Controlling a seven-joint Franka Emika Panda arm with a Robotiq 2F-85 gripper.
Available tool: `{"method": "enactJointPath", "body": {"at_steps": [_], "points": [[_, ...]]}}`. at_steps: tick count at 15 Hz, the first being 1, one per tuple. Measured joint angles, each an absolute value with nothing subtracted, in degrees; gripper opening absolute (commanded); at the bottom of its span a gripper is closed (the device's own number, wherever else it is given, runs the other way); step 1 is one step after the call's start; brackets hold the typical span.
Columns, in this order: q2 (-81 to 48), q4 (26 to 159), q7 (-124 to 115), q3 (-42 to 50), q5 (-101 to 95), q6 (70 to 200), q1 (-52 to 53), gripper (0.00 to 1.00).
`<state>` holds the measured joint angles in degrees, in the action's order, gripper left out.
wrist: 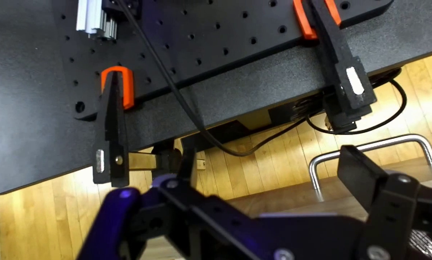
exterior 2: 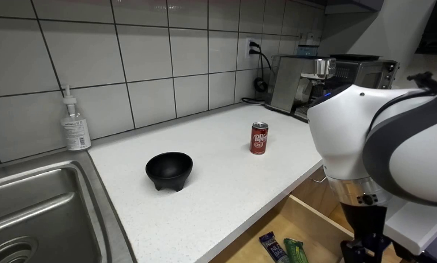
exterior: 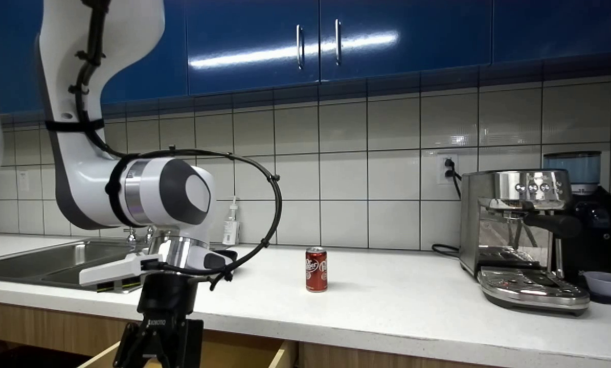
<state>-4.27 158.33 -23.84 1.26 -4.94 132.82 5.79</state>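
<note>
My gripper (wrist: 270,162) is open and empty, its two black fingers wide apart in the wrist view. It points down in both exterior views, at the open wooden drawer (exterior 2: 319,215) below the counter; its fingertips (exterior: 157,358) are cut off or hard to see there. In the wrist view a metal handle (wrist: 314,171) on the wooden drawer front (wrist: 291,193) shows beyond and between the fingers, close to the right one; I cannot tell whether they touch. A dark blue bar (exterior 2: 274,247) and a green bar (exterior 2: 296,251) lie in the drawer.
On the white counter (exterior 2: 211,204) stand a red can (exterior: 316,271), a black bowl (exterior 2: 169,171) and an espresso machine (exterior: 515,179). A soap bottle (exterior 2: 75,133) stands by the sink (exterior 2: 90,204). The wrist view shows a black table (wrist: 28,126) with clamps (wrist: 111,144) and a cable (wrist: 187,104).
</note>
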Motion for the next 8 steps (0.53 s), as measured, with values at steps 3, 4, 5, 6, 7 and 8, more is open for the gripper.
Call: {"method": "enactJointPath", "body": {"at_steps": [3,4,5,6,7,8], "points": [[-8.2,158.3,-23.9,1.3,-6.0,135.8,5.8,1.0],[-9.5,158.3,-23.9,1.3,-6.7,137.3,5.8,1.0],[-10.9,158.3,-23.9,1.4,-7.6,138.9,5.8,1.0],[-12.1,158.3,-24.1,1.5,-8.8,140.6,5.8,1.0],[-13.4,158.3,-24.4,1.7,-10.0,142.5,6.0,1.0],[-14.4,158.2,-24.7,2.0,-11.2,144.2,6.2,1.0]]}}
